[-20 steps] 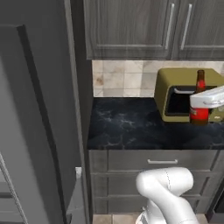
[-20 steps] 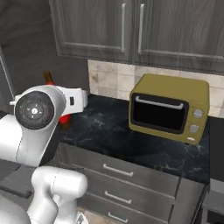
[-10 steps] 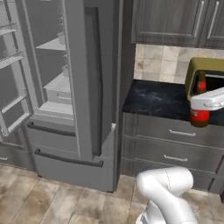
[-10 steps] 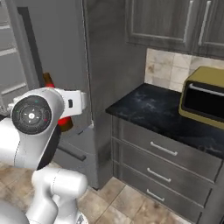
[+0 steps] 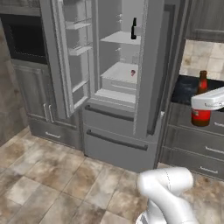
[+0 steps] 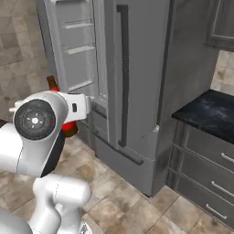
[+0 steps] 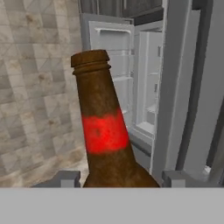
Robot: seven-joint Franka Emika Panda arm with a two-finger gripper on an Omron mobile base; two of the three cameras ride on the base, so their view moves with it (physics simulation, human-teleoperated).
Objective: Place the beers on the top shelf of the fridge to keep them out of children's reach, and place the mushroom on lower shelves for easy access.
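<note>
The pincer (image 5: 202, 106) is clamped on the brown bottle (image 5: 201, 101), its jaws held apart by the width of the glass. In the left base view the bottle stands upright in the grip, its red-labelled body hanging below the white hand and its neck rising above it. In the hand view the same brown bottle (image 7: 108, 135) stands close before the camera between the two dark fingertips (image 7: 65, 178), with a red band around its neck.

The fridge (image 5: 118, 83) stands well apart from the pincer, off to its left in the left base view, with its left door swung wide. High inside, far from the pincer and above its level, the dark green bottle (image 5: 134, 29) stands upright on the top shelf (image 5: 114, 38). Lower down, on one of the lower shelves (image 5: 120, 72), sits the mushroom (image 5: 133, 72), a tiny reddish speck, also well to the pincer's left. Beneath the compartment are two wide drawers (image 5: 114, 135) with bar handles.

Behind the pincer in the same view lies the dark counter (image 5: 185, 89), with grey cabinet drawers (image 5: 194, 148) below it. The tiled floor (image 5: 52, 183) spreads out underneath.

In the right base view the bottle's red label (image 6: 69, 126) peeks out beneath the hand, beside the fridge's open door (image 6: 75, 50).
</note>
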